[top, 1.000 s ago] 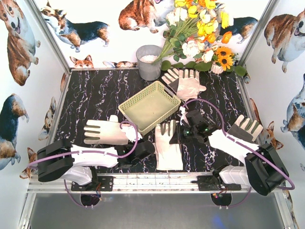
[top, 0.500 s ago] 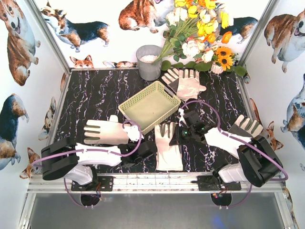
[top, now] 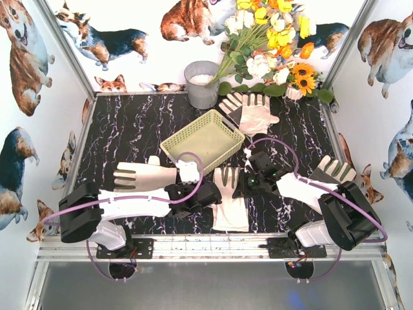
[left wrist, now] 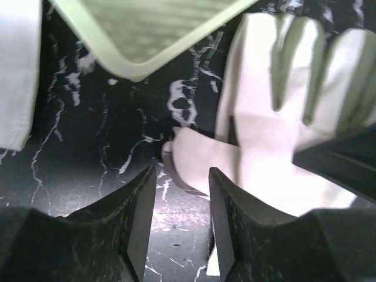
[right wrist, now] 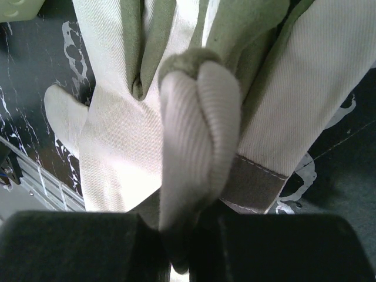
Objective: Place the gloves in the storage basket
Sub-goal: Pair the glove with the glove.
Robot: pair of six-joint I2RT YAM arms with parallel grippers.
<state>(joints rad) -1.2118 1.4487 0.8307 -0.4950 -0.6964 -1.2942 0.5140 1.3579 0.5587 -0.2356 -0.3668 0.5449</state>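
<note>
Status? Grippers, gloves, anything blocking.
Left gripper open at middle glove thumb. Right gripper shut on same glove. Basket empty, other gloves outside. Both grippers crowd one glove.

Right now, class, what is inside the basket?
The basket holds nothing: only its bare mesh floor shows. A purple cable crosses the near corner, hiding a thin strip.

No writing is showing up legibly: no text, labels, brand marks, numbers or signs in any view.
</note>
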